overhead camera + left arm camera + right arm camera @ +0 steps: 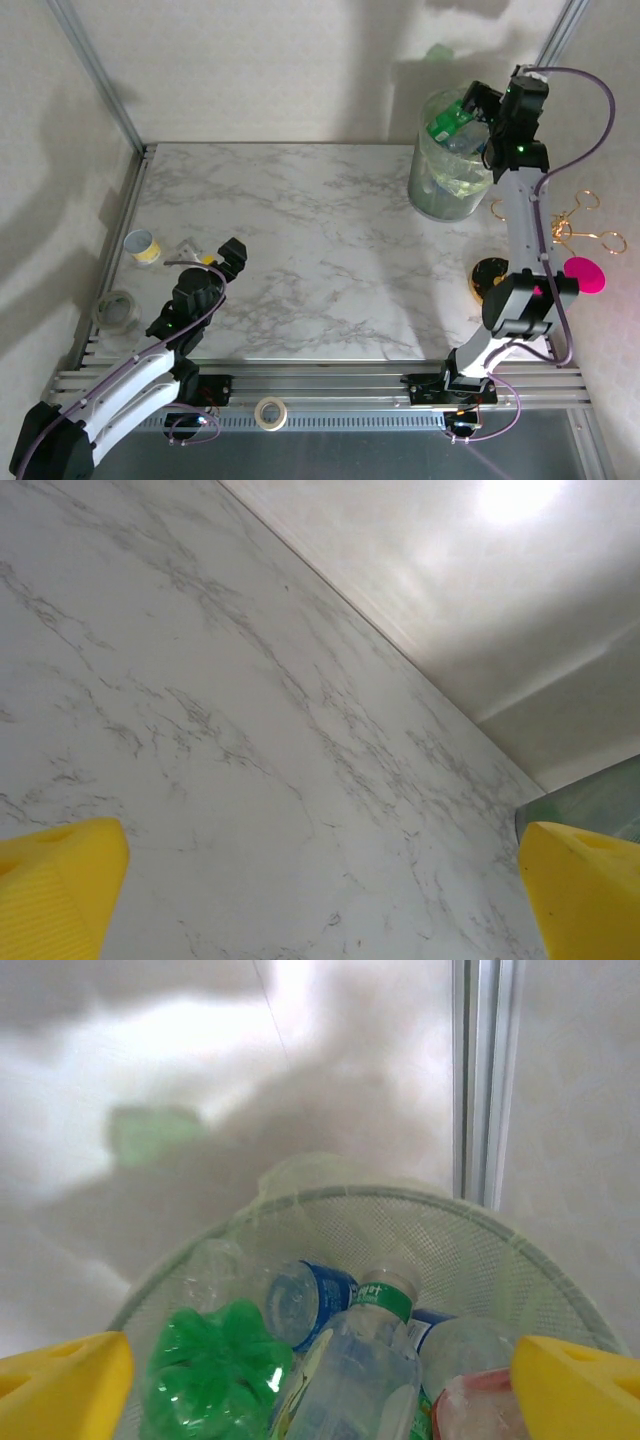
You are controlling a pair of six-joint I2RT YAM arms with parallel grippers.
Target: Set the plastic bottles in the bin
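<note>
From above, your two arms are bolted at the near edge of a white, grey-veined marble desk. A cream tape roll lies on the metal rail at 6 o'clock, between the two bases.

The left arm leans in from 7 o'clock. Its left end effector hangs low over the near-left part of the desk, pointing toward 1 o'clock. In the left wrist view its yellow fingers stand wide apart at the frame's two lower corners, with only bare marble between them. At 8 o'clock from it, a grey tape roll rests at the desk's left edge. At 9 o'clock stands a small yellow-banded cup.

The right arm rises from 5 o'clock and stretches to the far right corner. To its right lie a round pink disc and, farther back, gold wire hooks.

At 1 o'clock stands the tall round translucent bin with its pale green bag liner. The right end effector hangs just above the bin's mouth. In the right wrist view its fingers are spread far apart and grip nothing.

The plastic bottles lie piled inside the bin. A green plastic bottle sits at 7 o'clock with its base facing up. A clear bottle with a green neck band is at the centre, and a blue-labelled bottle lies just behind it.
</note>
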